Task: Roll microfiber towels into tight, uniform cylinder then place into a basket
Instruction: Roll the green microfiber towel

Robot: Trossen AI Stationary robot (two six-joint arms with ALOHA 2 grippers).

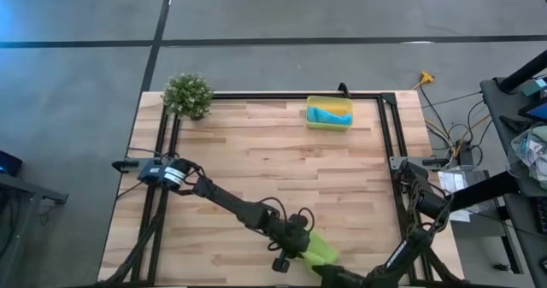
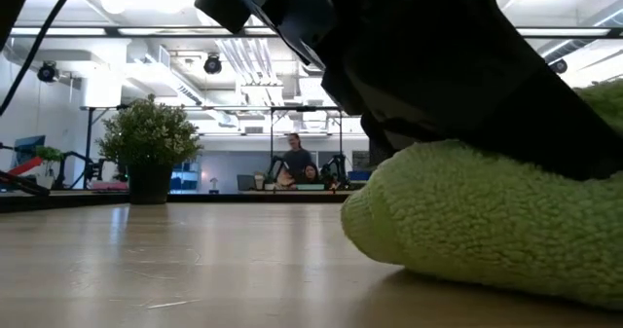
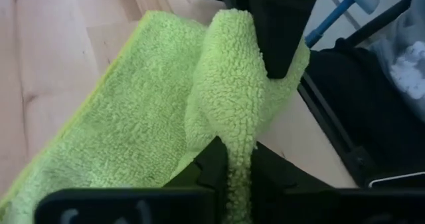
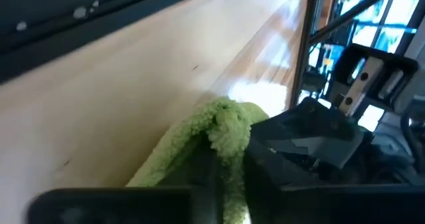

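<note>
The lime-green towel (image 1: 322,250) lies bunched on the wooden table near its front edge; it also fills the right of the low view (image 2: 467,231). My left gripper (image 1: 301,243) and my right gripper (image 1: 332,271) are both shut on it, facing each other from opposite sides. The yellow basket (image 1: 329,114) stands at the table's far edge, with the turquoise-blue towel (image 1: 330,114) lying inside it. My left gripper pinches a raised fold of the green towel (image 3: 236,141) between its two fingers, coming from the table's left. The fold stands up as a ridge, and the rest of the towel (image 3: 126,124) lies spread on the table. My right gripper pinches the same ridge at its other end (image 4: 227,125) between its two fingers, coming from the table's near right side. Its finger (image 3: 279,38) shows on the ridge in the left wrist view. The towel below the fold rests on the table.
A small potted plant (image 1: 188,94) stands at the far left corner. A black metal frame (image 1: 389,134) runs along the table's far and side edges. Bare wood lies between the green towel and the basket. People (image 2: 295,159) show far off in the room.
</note>
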